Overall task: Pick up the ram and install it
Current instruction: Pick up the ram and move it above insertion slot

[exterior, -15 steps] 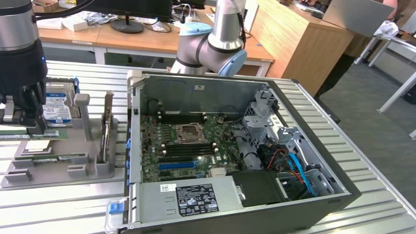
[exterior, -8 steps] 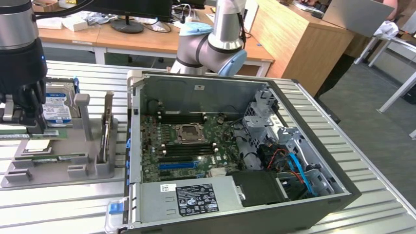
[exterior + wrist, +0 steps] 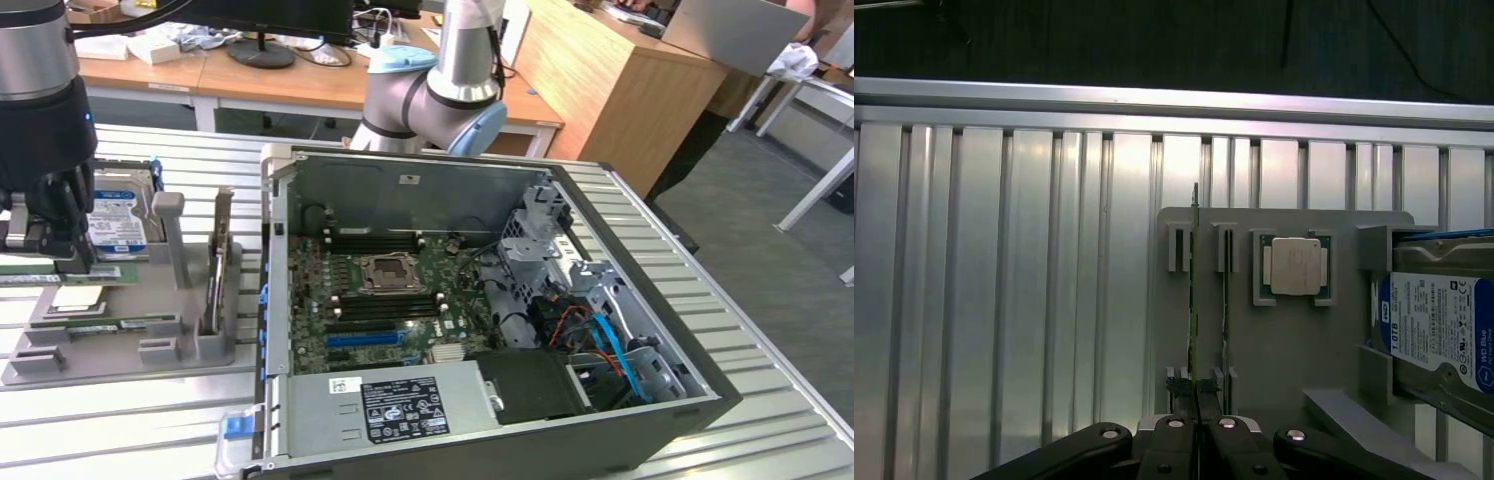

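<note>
Gripper (image 3: pixel 1197 425) fingers are pinched together on the ram (image 3: pixel 1194 290). It's edge-on in the wrist view, so the chips and label are hidden there, and I can't tell if it's seated in the grey holder (image 3: pixel 1294 350) or lifted. Beyond that there's a CPU chip (image 3: pixel 1295 266), and a hard drive (image 3: pixel 1439 330) cut off by the frame.

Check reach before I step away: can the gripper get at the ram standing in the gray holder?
Likely yes: the gripper looks shut on the ram along its upper edge, nothing between them.
</note>
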Controlling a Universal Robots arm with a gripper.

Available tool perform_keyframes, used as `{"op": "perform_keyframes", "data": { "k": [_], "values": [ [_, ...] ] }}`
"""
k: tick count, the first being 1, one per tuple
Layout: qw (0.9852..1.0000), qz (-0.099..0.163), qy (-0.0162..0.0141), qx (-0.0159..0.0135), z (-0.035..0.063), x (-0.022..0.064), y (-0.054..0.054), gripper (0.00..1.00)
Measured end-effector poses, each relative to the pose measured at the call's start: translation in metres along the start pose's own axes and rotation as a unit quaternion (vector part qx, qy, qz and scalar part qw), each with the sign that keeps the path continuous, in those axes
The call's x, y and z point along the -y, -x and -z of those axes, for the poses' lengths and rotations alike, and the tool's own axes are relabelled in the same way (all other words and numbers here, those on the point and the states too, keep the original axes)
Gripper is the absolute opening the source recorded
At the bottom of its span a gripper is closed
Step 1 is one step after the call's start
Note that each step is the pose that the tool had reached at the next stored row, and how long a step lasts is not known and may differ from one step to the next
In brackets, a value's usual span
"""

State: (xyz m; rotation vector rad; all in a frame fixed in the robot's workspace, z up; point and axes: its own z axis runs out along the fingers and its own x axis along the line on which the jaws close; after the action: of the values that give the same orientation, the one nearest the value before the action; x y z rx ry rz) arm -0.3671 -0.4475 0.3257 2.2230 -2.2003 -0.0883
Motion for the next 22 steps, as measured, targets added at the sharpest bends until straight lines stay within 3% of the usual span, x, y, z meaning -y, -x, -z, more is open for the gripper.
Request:
{"op": "perform_keyframes", "data": {
  "k": [7, 22],
  "values": [
    [1.0, -0.002, -0.0001, 0.0001, 0.0025, 0.0001, 0.0, 0.11],
    [1.0, -0.002, 0.0004, 0.0002, 0.0196, -0.0002, 0.001, 0.11]
  ]
}}
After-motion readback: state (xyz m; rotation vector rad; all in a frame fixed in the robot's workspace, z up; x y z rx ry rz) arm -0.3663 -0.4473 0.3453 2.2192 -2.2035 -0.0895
